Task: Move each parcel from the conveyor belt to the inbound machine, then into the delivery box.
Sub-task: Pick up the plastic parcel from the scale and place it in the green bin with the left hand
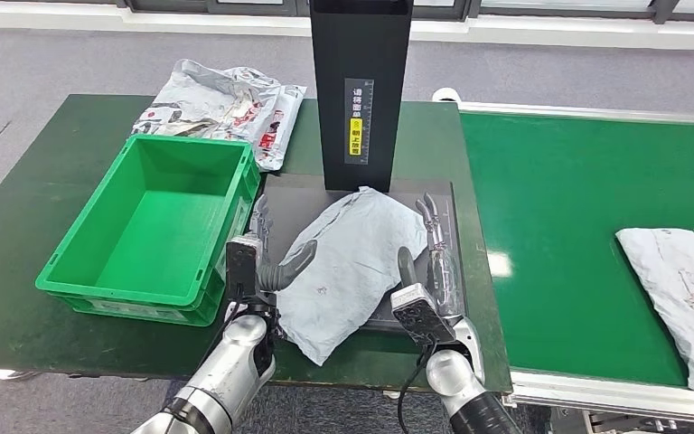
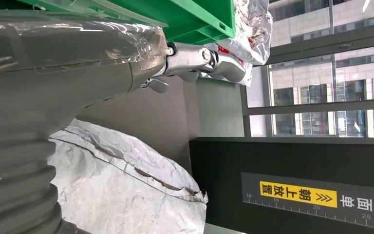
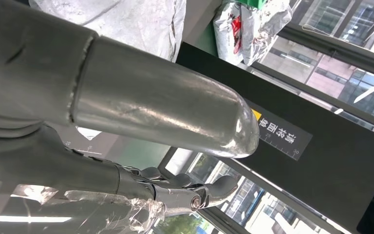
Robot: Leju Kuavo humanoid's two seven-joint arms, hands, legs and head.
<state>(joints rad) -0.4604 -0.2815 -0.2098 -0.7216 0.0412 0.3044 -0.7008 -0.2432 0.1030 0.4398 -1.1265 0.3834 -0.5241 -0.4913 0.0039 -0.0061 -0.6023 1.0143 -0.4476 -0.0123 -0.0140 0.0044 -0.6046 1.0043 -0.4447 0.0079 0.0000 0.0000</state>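
While the grey parcel [image 1: 348, 267] lies flat on the dark plate of the inbound machine [image 1: 359, 90], just in front of its tall black post, the two hands sit at its sides. The left hand [image 1: 267, 249] is at the parcel's left edge, with its thumb lying on the bag and its fingers straight and apart. The right hand [image 1: 429, 258] is at the right edge, fingers long and spread, thumb up beside the bag. Neither hand looks like it has a real hold on the parcel. The bag is soft and floppy and hangs a bit over the near edge of the plate. If the hands squeeze from the sides, it may fold up or slip out and fall off the table [image 1: 36, 199]. The green delivery box [image 1: 158, 221] waits just to the left, so a low lift could bump the bag on the box wall. A second parcel [image 1: 687, 289] waits on the green conveyor belt [image 1: 560, 199], and more bags [image 1: 230, 104] lie behind the box.
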